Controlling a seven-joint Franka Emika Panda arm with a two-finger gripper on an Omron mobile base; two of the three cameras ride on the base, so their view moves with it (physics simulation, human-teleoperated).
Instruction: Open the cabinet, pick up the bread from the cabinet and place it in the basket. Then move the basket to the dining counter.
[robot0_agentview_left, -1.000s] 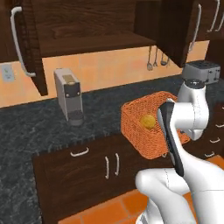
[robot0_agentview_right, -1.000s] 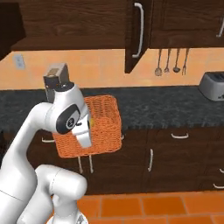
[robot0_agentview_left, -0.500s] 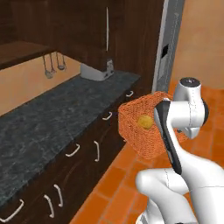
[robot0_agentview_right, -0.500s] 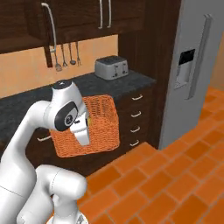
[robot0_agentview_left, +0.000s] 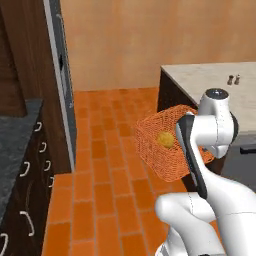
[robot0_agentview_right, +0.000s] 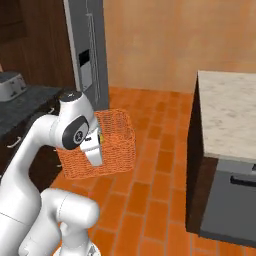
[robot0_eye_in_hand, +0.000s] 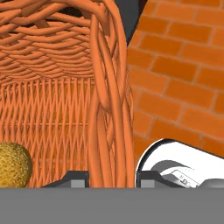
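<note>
Basket (robot0_agentview_left: 170, 150), bread (robot0_agentview_left: 165, 139) inside, hangs off the floor with the pincer (robot0_eye_in_hand: 107, 180) clamped on its rim; a jolt nearing the tabletop (robot0_agentview_left: 215, 82) at two o'clock could slip it

The base swings round: black counter and fridge (robot0_agentview_left: 59, 75) slide off left of the gripper (robot0_eye_in_hand: 107, 177), and the dining counter (robot0_agentview_left: 210, 75) comes up ahead, beyond the basket (robot0_agentview_left: 165, 145).

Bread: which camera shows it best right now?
Left base view: the bread shows whole inside the basket. The hand view catches only part at its edge. In the right base view the arm and basket mesh hide it.
</note>
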